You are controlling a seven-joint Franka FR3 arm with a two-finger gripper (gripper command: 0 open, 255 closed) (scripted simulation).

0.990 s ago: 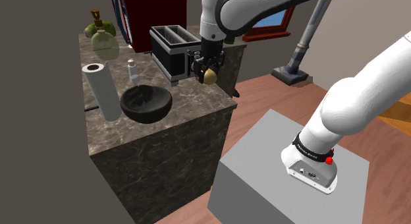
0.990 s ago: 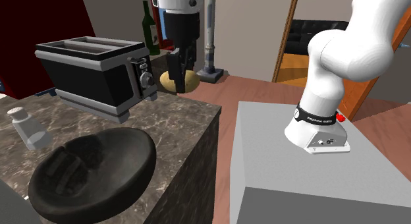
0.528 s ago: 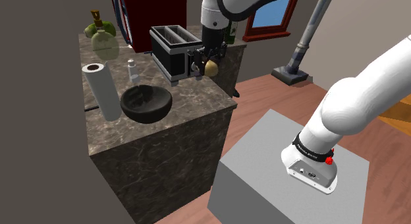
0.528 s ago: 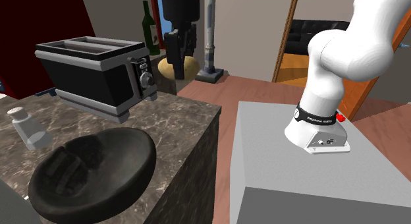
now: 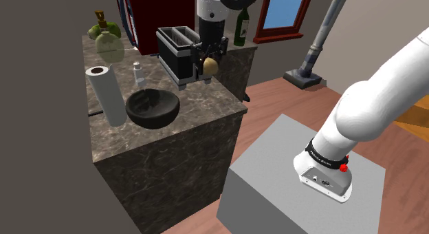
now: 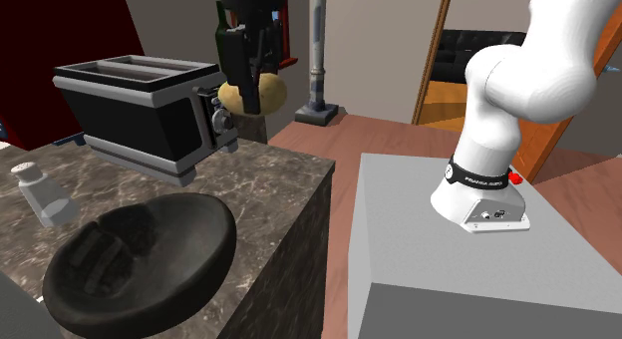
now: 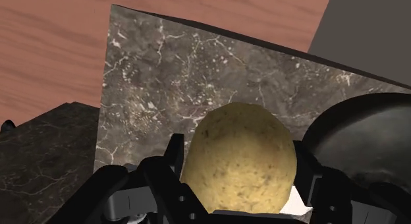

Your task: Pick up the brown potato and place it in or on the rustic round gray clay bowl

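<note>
The claw [image 5: 208,65] is up in the air, pinching the tan, speckled potato [image 5: 212,64] between its two black fingers [image 7: 164,165]. In the wrist view the potato [image 7: 240,157] bulges out between them, clasped on both sides. From the second exterior view, the potato [image 6: 253,91] hangs just beside the knob end of the black toaster [image 6: 150,108], about level with its upper half and clear of the marble desk [image 6: 269,182].

The dark round bowl [image 5: 152,107] sits on the desk [image 5: 172,140] well apart from the potato, toward the shoulder view's lower left. Looking along the claw, the desk's veined surface [image 7: 211,78] lies below and the bowl's rim [image 7: 362,134] curves in beside one finger.

A white paper towel roll [image 5: 106,93] stands upright just beside the bowl. A small salt shaker [image 5: 138,74] stands between the roll and the toaster [image 5: 180,50]. A green wine bottle [image 5: 240,27] stands behind the arm, and the grey stand [image 5: 275,191] sits at the lower right.
</note>
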